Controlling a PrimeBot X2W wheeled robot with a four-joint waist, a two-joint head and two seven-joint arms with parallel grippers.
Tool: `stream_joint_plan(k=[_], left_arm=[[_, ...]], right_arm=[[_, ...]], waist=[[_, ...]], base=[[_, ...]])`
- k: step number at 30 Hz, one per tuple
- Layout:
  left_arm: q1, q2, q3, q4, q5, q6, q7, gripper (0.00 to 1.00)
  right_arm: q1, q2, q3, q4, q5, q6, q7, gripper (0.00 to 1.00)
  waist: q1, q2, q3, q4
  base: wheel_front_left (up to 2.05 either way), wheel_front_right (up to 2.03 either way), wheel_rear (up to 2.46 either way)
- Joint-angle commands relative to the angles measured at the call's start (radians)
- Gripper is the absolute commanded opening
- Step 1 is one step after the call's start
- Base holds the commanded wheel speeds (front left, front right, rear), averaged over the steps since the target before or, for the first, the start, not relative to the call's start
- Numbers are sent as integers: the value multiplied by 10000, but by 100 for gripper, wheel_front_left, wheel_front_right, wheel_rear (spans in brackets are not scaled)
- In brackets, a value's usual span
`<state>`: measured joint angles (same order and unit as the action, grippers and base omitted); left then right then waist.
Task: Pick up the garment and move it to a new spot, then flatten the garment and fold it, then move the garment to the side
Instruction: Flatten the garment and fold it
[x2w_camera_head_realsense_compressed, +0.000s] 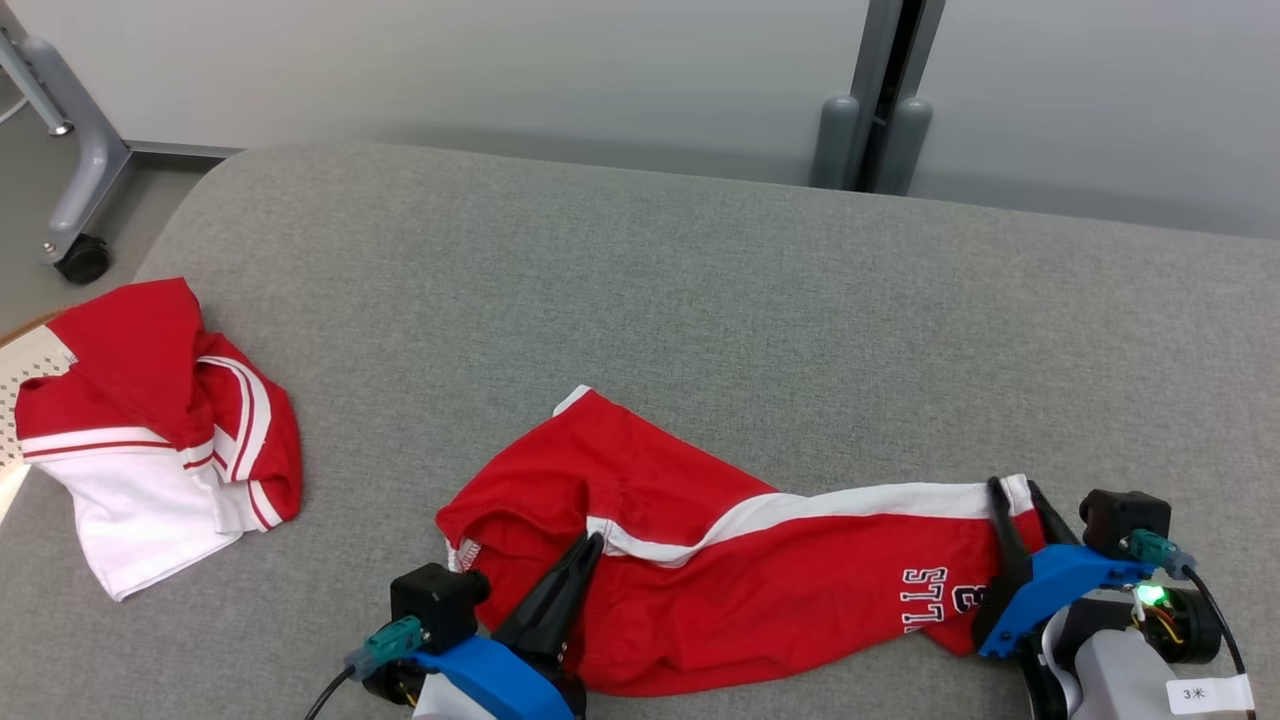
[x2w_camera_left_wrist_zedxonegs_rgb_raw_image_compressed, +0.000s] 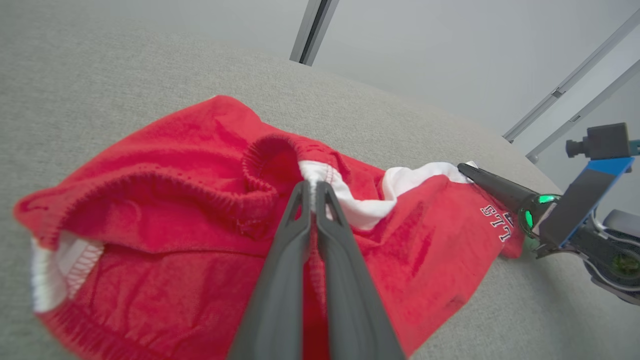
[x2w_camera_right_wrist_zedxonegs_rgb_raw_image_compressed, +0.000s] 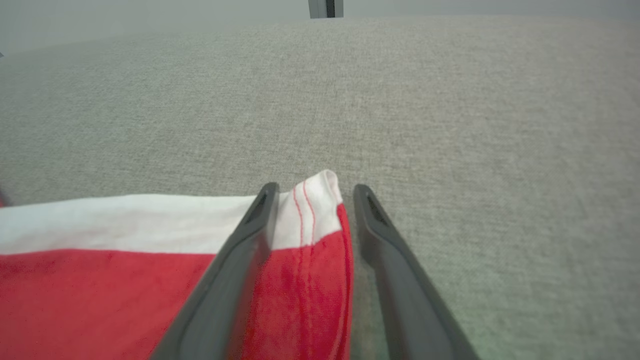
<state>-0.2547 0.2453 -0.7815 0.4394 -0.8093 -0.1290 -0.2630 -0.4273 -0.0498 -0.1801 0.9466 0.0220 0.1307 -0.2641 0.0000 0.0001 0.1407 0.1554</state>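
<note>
We see the garment (x2w_camera_head_realsense_compressed: 720, 560) lying across the near middle of the cushion (x2w_camera_head_realsense_compressed: 700, 300), stretched from left to right. Our left gripper (x2w_camera_head_realsense_compressed: 590, 545) sits on its left part, and our right gripper (x2w_camera_head_realsense_compressed: 1012, 490) straddles its far right corner. A second garment (x2w_camera_head_realsense_compressed: 150, 440) lies well apart at the cushion's left edge. Behind the cushion, a stand (x2w_camera_head_realsense_compressed: 85, 170) is far left and a post (x2w_camera_head_realsense_compressed: 880, 100) just right of centre.

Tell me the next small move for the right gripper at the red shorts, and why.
Probably close the right gripper on the hem corner. Its jaws stand open with that white-and-red corner between them, not yet pinched, while the left gripper is shut on the other end of the red shorts. With both ends held, the garment could likely be lifted.
</note>
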Motion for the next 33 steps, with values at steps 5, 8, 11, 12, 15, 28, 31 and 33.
stream_joint_plan(k=[5, 8, 11, 12, 15, 28, 31, 33], left_arm=[[-271, 98, 109, -4, 9, -30, -25, 0], [-405, 160, 238, -143, 140, -30, -25, 0], [-612, 265, 462, -457, 301, -30, -25, 0], [-729, 330, 553, -578, 349, -30, -25, 0], [-1224, 563, 902, -1075, 487, -30, -25, 0], [-4480, 2646, 2067, -3351, -212, -31, 244, 0], [-4939, 2844, 2203, -3354, -458, -26, 643, 0], [-5115, 2786, 2227, -3172, -568, 30, 841, 0]], right_arm=[[112, -23, 308, -689, 471, 1, -1, 0], [304, -20, 484, -1448, 754, 1, 0, 0], [451, -21, 786, -2480, 1167, 1, -3, 0], [500, -26, 866, -2883, 1240, 1, -3, 0], [617, -29, 843, -4120, 1510, 1, -3, 0], [-565, -647, 1738, -8542, 3258, 1, -1, 0], [-932, -988, 1981, -8499, 3390, 1, 50, 0], [-1302, -1234, 2272, -8304, 3388, 1, 162, 0]], waist=[[0, -1, 63, -97], [0, -1, -11, -154], [0, -1, -244, -240], [0, -1, -346, -285], [0, -1, -694, -459], [0, -1, -1696, -1512], [0, -1, -1576, -1634], [0, -1, -1403, -1692]], base=[[0, 0, 0], [0, 0, 0], [0, 0, 0], [0, 0, 0], [0, 0, 0], [0, 0, 0], [0, 0, 0], [0, 0, 0]])
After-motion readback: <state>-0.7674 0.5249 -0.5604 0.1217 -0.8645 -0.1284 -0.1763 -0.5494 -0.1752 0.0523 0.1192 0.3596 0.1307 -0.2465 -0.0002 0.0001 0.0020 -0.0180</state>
